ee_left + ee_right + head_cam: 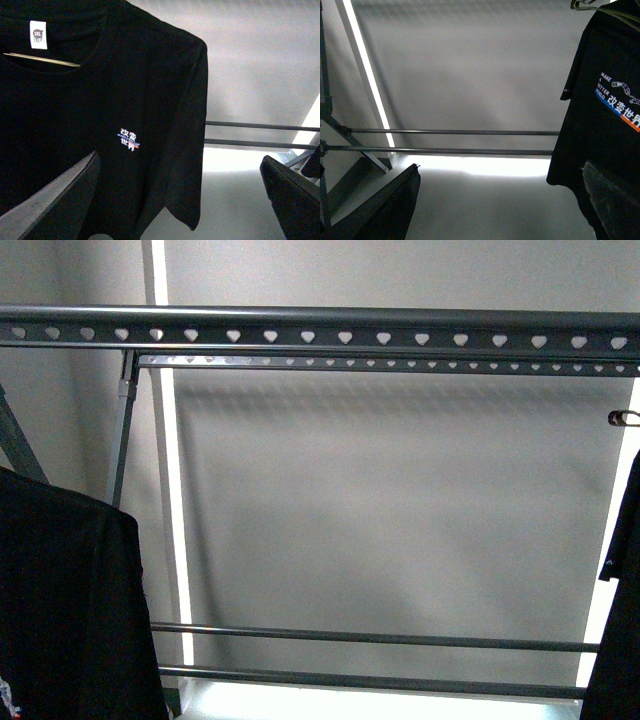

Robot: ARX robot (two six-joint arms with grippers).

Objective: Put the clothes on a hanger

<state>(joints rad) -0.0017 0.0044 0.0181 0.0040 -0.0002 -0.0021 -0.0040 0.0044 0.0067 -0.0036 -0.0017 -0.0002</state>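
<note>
The hanger is a dark grey rack; its top rail with heart-shaped holes crosses the front view, with thin lower bars below. A black T-shirt printed "MAKE A BETTER WORLD" hangs from a wire hook in the right wrist view; it shows at the front view's right edge. My right gripper is open and empty, one finger in front of the shirt's hem. My left gripper is open and empty before another black T-shirt with small white characters.
That left shirt shows in the front view at the lower left, over a slanted rack leg. A hook sits at the right edge. A grey wall with a bright vertical strip is behind the rack. Neither arm shows in the front view.
</note>
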